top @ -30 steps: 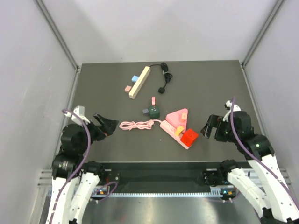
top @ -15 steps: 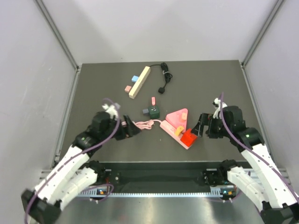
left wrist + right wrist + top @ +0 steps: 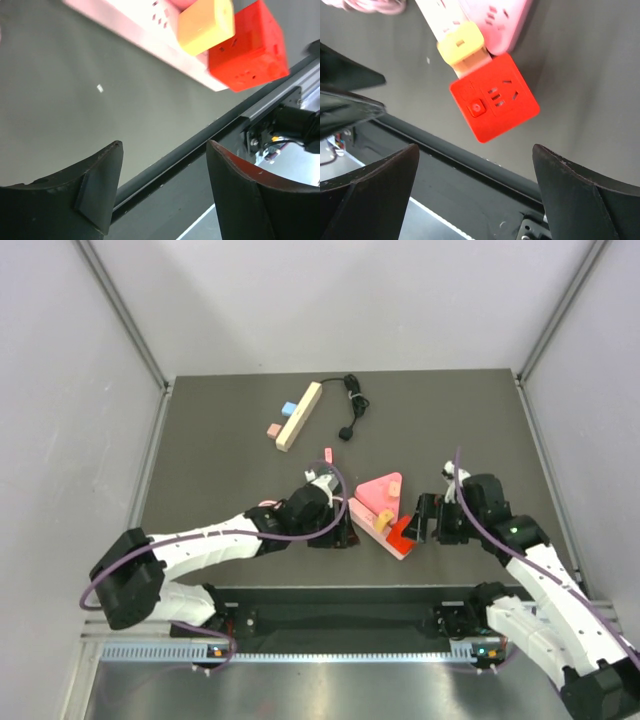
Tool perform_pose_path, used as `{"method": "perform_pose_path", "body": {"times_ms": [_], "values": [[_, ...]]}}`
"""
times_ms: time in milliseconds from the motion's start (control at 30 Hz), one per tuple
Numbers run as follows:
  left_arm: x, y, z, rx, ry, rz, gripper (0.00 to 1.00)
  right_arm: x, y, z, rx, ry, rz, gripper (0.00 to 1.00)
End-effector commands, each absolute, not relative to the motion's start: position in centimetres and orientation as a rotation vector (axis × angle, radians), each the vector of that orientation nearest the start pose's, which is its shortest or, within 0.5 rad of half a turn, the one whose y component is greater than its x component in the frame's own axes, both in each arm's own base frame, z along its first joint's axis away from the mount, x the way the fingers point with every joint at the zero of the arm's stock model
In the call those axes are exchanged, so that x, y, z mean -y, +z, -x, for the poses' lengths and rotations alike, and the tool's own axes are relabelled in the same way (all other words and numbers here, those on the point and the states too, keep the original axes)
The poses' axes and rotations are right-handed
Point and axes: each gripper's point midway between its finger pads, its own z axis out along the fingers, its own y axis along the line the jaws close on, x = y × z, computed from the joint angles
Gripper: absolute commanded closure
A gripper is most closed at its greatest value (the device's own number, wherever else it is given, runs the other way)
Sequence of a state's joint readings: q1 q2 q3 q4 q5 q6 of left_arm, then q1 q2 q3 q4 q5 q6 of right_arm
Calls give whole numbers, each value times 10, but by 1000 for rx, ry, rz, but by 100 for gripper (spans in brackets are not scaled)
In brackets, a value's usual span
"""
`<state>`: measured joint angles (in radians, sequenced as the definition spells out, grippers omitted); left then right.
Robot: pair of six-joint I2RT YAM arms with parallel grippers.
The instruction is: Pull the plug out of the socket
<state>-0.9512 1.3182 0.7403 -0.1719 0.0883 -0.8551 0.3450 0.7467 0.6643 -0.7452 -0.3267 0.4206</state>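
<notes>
Left jaws and right jaws, both spread wide and holding nothing, flank the pink power strip (image 3: 358,511) on the desk (image 3: 220,470), where a yellow plug (image 3: 461,44) and a red cube (image 3: 494,97) sit at its near end.

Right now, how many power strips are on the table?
2: cream strip at the far side; pink strip mid-table, carrying a yellow plug and red cube. More may be hidden.

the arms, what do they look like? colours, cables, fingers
Both the left arm and right arm have white links with black joints and wrists. A thin purple cable loops loosely along each. The fingers are plain black, broad and curved, without visible markings.
</notes>
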Motion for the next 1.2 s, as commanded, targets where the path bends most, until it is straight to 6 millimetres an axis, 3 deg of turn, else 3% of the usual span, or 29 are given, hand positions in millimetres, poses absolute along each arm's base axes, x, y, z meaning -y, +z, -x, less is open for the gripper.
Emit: {"method": "perform_pose_path", "body": {"times_ms": [0, 167, 400, 500, 567, 733, 767, 1033, 1167], "values": [[347, 136, -188, -2385, -1070, -174, 27, -145, 129, -172, -2447, 755, 71, 4], [359, 143, -190, -2370, -1112, -196, 28, -151, 118, -184, -2439, 710, 32, 4], [354, 134, -185, -2392, -1119, -186, 34, -159, 99, -192, -2492, 568, 111, 4], [353, 141, -185, -2342, -1158, -168, 35, -155, 95, -198, -2502, 502, 113, 4], [347, 134, -180, -2350, -1161, -162, 35, -151, 93, -201, -2504, 464, 113, 4], [341, 130, -170, -2346, -1223, -116, 35, -155, 95, -205, -2476, 479, 156, 2], [336, 120, -166, -2363, -1222, -100, 35, -156, 97, -206, -2462, 486, 169, 2], [342, 108, -159, -2366, -1338, -30, 36, -171, 94, -205, -2456, 574, 249, 16], [339, 108, -158, -2370, -1362, -34, 34, -172, 91, -204, -2459, 580, 261, 17]]}}
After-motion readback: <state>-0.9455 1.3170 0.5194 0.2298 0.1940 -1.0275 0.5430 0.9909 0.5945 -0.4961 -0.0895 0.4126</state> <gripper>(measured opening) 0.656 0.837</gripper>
